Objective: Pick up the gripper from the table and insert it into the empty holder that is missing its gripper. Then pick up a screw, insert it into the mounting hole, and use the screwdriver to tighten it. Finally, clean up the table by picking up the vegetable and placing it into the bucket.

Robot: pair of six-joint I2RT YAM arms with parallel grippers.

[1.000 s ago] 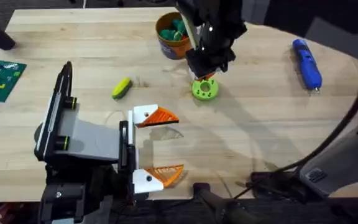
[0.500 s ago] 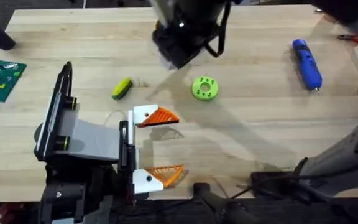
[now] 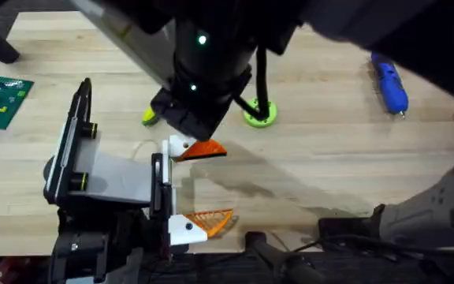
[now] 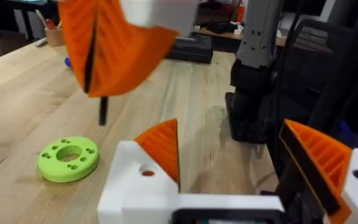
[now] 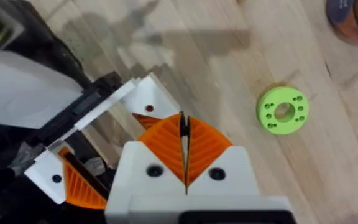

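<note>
- Your right arm hangs big and dark over the middle of the bench, right under the overhead camera. It covers the far-middle stretch and part of what lies around it.
- The right gripper holds a small dark screw between the tips of its 2 orange pads, above the gripper.
- That gripper, the orange wedge on its white block with the reddish dot, sits toward the near left of the bench. Its base is up against the holder, the black rail on the front of the grey-and-black body. Whether it's fully seated, I can't tell.
- The left gripper is spread wide with nothing between the fingers. 2 orange fingers on that rail in total: the wedge, plus 1 lattice finger nearer the front edge.
- 1 vegetable, yellow-green, lies left of centre, and the arm hides half of it.
- 1 green disc with holes peeks out from under the arm, just right of the vegetable's side. It's clear of the wedge.
- 1 screwdriver, blue, lies well off toward the far right edge with nothing near it.
- 1 bucket: your right wrist view catches just a bit of it, beyond the disc.
- 1 green circuit board sits at the left edge.
</note>
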